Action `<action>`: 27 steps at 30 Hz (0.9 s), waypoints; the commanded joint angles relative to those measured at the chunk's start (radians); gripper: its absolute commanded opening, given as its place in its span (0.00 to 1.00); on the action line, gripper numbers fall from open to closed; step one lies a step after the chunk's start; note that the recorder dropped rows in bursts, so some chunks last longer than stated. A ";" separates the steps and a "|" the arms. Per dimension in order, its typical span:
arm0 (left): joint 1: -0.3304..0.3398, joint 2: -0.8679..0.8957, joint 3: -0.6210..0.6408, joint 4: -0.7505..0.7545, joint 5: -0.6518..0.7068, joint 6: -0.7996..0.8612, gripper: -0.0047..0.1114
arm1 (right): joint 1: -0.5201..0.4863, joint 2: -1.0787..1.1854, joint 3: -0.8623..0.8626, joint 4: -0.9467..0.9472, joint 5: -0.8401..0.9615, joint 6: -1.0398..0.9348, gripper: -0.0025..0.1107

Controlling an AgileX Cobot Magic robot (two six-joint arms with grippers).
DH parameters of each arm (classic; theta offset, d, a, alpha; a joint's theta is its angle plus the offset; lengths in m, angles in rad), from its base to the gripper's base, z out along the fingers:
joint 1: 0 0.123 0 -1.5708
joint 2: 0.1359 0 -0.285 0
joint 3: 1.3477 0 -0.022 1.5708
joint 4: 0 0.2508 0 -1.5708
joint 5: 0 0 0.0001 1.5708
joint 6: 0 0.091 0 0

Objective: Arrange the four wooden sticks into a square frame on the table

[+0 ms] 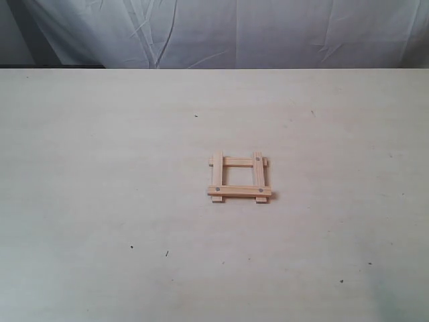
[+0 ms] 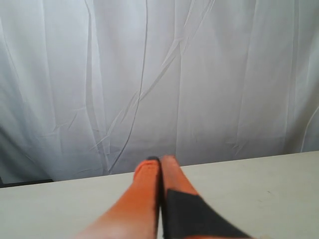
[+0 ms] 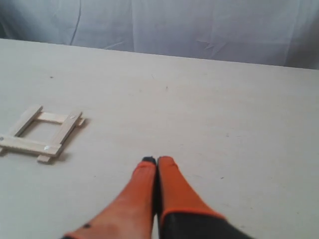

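Observation:
Four pale wooden sticks lie as a small square frame (image 1: 239, 177) near the middle of the cream table (image 1: 100, 168), ends overlapping and sticking out, dark dots at the near corners. The same square frame (image 3: 42, 133) shows in the right wrist view, well off to the side of my right gripper (image 3: 157, 160), whose orange fingers are pressed together with nothing between them. My left gripper (image 2: 160, 159) is also shut and empty, pointing over the table's far edge toward the white curtain. Neither gripper appears in the exterior view.
A wrinkled white curtain (image 1: 268, 30) hangs behind the table's far edge. A few tiny dark specks (image 1: 167, 253) dot the tabletop.

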 commanded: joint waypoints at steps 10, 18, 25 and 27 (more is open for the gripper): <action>-0.005 -0.008 0.006 -0.003 -0.010 -0.001 0.04 | -0.078 -0.012 0.005 0.028 -0.019 0.005 0.03; -0.005 -0.007 0.008 0.037 0.003 -0.001 0.04 | -0.078 -0.012 0.005 0.028 -0.023 0.005 0.03; 0.130 -0.150 0.158 0.067 0.125 -0.005 0.04 | -0.078 -0.012 0.005 0.028 -0.023 0.005 0.03; 0.153 -0.204 0.224 0.078 0.104 -0.005 0.04 | -0.078 -0.012 0.005 0.028 -0.023 0.005 0.03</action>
